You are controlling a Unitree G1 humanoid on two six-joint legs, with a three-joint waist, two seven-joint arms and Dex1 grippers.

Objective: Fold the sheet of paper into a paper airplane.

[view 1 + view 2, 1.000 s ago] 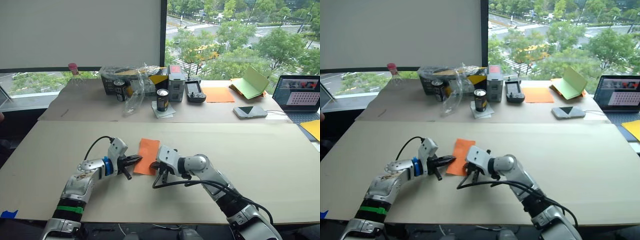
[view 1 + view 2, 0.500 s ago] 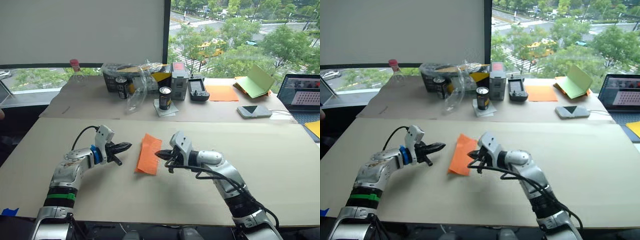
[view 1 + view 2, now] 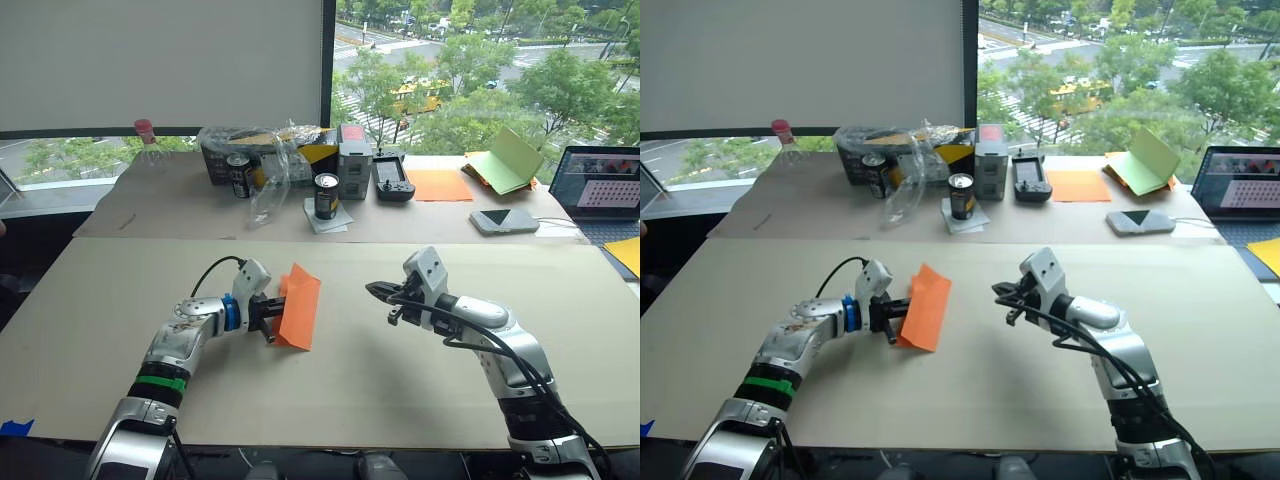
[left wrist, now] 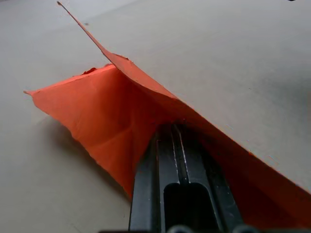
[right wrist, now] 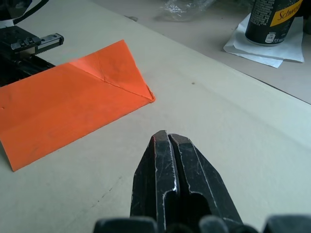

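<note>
We are pushing up the flap of the folded sheet of paper (image 3: 298, 307) with our closed left gripper (image 3: 272, 312), lifting its edge off the table (image 3: 400, 400). Our right gripper (image 3: 378, 290), fingers pressed together on nothing, is hovering well apart from the paper.

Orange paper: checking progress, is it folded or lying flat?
Folded. The paper has a raised flap and a creased corner; the left hand is tucked under it.

the sheet of paper (image 3: 298, 307) is bright orange with faint crease lines — its fold rises beside the closed black jaws of the left gripper (image 3: 272, 316), whose wrist bears a blue ring. the right gripper (image 3: 378, 291) is black too, jaws pressed together, on a silver-grey arm. the table (image 3: 400, 390) under both is plain pale beige. past the jaws stand a black can with yellow lettering (image 3: 326, 197) on a white napkin, a paler orange sheet (image 3: 436, 186) and a light green booklet (image 3: 505, 163).
</note>
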